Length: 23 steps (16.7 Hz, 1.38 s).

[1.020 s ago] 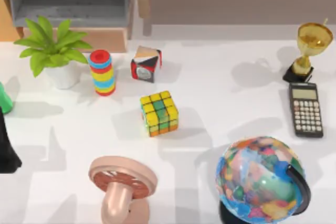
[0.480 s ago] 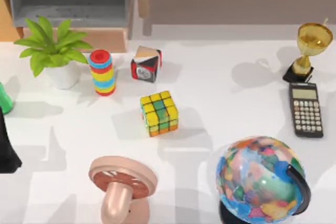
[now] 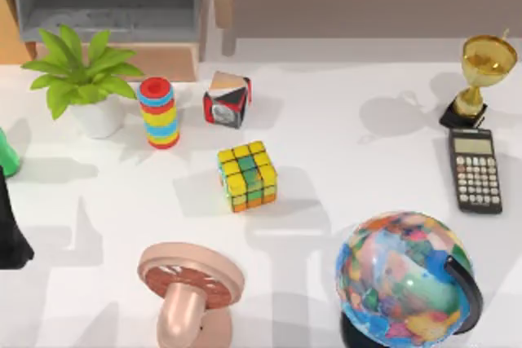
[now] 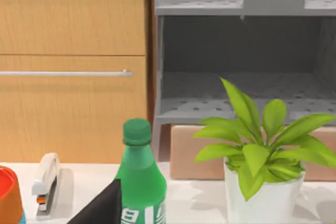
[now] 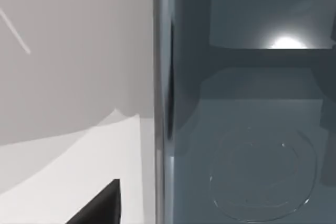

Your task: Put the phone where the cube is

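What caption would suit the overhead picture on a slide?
Cluttered white table: colourful puzzle cube at centre, calculator and gold trophy right, potted plant left, globe and pink fan in front.

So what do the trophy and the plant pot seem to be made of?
The trophy looks like polished gold metal: bright highlights on the cup, on a dark base. It could be plated plastic. The plant pot looks like smooth white ceramic or plastic, matte and plain.

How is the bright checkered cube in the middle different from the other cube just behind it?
The checkered cube has faces split into small yellow, green and orange squares; the other cube has large plain patches of tan, black, red and grey. The checkered cube looks slightly bigger. It stands in the open, while the other cube sits nearer the ring stack. Both rest on the white table, turned askew.
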Each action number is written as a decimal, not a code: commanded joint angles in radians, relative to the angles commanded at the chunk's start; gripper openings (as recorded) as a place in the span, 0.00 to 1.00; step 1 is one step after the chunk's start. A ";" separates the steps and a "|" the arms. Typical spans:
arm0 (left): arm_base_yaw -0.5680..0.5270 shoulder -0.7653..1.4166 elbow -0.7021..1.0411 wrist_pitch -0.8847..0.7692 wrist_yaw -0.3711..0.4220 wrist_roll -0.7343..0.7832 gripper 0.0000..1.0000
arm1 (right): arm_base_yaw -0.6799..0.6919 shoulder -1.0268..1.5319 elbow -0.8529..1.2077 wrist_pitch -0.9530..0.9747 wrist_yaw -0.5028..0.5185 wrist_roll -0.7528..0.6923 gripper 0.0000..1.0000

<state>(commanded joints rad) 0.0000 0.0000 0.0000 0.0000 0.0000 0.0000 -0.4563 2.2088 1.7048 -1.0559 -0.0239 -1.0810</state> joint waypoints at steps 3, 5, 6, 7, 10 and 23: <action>0.000 0.000 0.000 0.000 0.000 0.000 1.00 | -0.002 0.018 -0.025 0.040 0.000 0.002 1.00; 0.000 0.000 0.000 0.000 0.000 0.000 1.00 | -0.002 0.039 -0.054 0.096 0.000 0.003 1.00; 0.000 0.000 0.000 0.000 0.000 0.000 1.00 | -0.002 0.049 -0.066 0.117 0.000 0.003 1.00; 0.000 0.000 0.000 0.000 0.000 0.000 1.00 | -0.002 0.055 -0.073 0.127 0.000 0.003 1.00; 0.000 0.000 0.000 0.000 0.000 0.000 1.00 | -0.002 0.055 -0.074 0.128 0.000 0.003 1.00; 0.000 0.000 0.000 0.000 0.000 0.000 1.00 | -0.002 0.055 -0.074 0.128 0.000 0.003 0.02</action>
<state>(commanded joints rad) 0.0000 0.0000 0.0000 0.0000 0.0000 0.0000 -0.4585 2.2639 1.6304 -0.9274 -0.0237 -1.0784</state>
